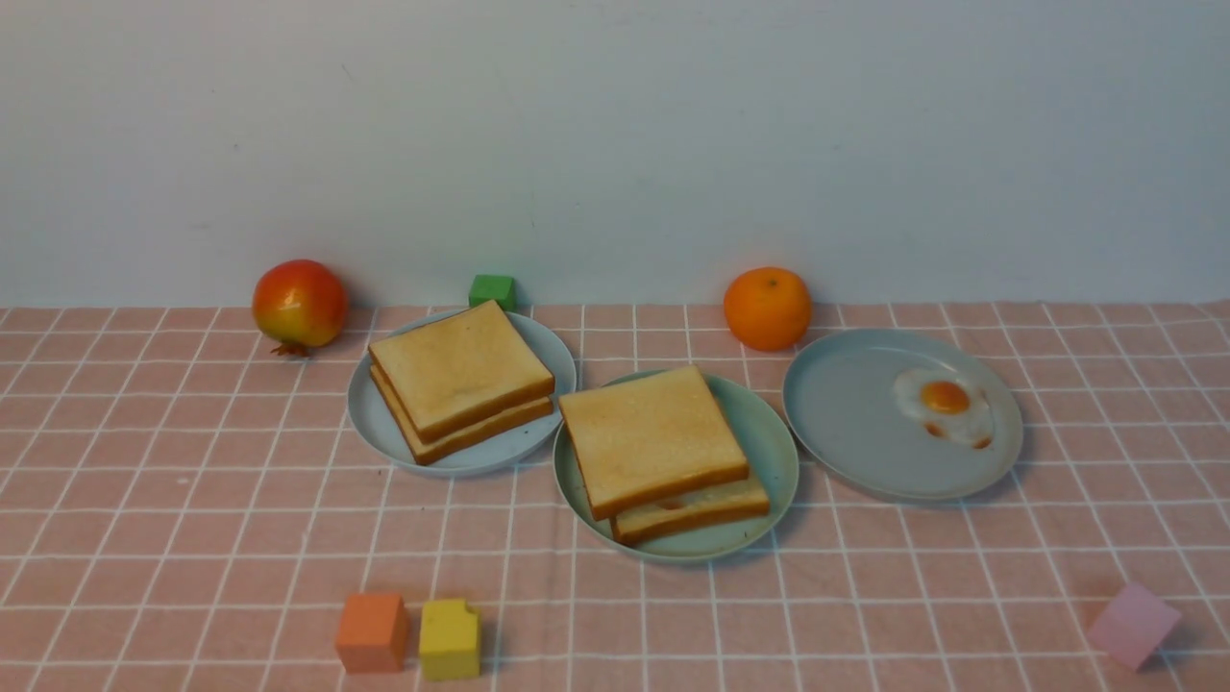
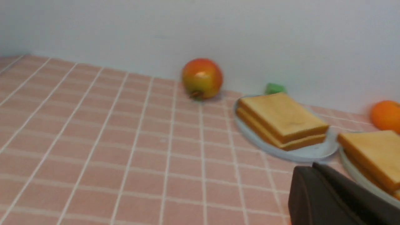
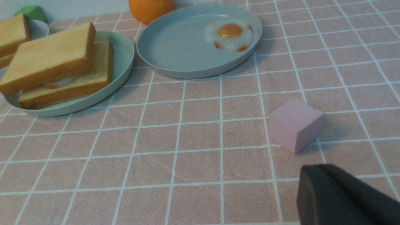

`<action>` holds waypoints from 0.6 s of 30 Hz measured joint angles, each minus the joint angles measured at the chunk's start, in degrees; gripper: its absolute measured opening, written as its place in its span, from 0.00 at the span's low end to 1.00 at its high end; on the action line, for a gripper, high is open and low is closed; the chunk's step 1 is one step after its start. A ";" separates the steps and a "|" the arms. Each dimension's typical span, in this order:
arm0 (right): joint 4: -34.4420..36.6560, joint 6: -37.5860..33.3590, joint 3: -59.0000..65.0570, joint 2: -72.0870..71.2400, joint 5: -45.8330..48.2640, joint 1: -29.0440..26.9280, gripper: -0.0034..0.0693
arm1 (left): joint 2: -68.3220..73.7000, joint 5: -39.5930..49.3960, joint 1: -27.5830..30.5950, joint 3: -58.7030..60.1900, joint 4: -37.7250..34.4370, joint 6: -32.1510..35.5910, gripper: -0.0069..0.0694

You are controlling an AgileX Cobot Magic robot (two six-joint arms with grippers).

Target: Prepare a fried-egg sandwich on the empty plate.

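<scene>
The fried-egg sandwich lies on the mint-green plate at the table's middle. Its top toast sits askew on the lower slice, and a sliver of white egg peeks out between them. The right wrist view shows the sandwich and its plate far from my right gripper, which is shut and holds nothing. My left gripper is shut too, hovering well away from the plate. Neither gripper appears in the front view.
A grey-blue plate holds a stack of plain toast. Another plate carries a fried egg. Along the wall stand a red fruit, a green cube and an orange. Orange, yellow and pink cubes lie near the front.
</scene>
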 joint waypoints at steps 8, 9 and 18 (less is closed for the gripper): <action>0.17 0.00 0.00 0.00 0.06 0.00 0.08 | -1.28 8.70 0.47 1.65 1.33 -5.02 0.11; 0.17 0.00 0.00 0.00 0.06 0.00 0.08 | -1.28 8.70 0.47 1.65 1.33 -5.18 0.11; 0.17 0.00 0.00 0.00 0.06 0.00 0.09 | -1.28 8.70 0.47 1.65 1.33 -5.25 0.11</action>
